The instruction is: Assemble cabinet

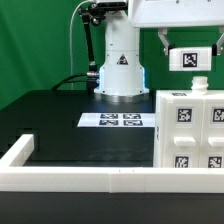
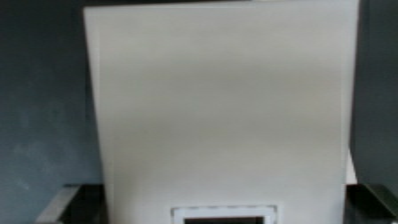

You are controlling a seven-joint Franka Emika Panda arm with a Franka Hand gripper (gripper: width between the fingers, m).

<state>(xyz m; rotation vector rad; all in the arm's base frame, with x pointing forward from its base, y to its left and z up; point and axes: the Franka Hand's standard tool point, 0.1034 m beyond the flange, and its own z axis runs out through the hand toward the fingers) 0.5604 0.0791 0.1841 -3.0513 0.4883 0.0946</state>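
Cabinet body [image 1: 190, 135] – white, tagged, upright on the worktop [image 1: 50, 120] at the exterior view's right, just behind the border rail [image 1: 80, 180]; end effector [image 1: 190, 48] above it, clenched on a tagged white panel [image 1: 191, 60]. Risk: panel lowered askew may catch the body's top edge and jam, or slip in the grip. Marker board [image 1: 120, 121] and robot base [image 1: 120, 70] lie well apart – neither in the way.

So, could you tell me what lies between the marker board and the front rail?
Nothing: the exterior view shows only bare black table between the marker board and the low white rail.
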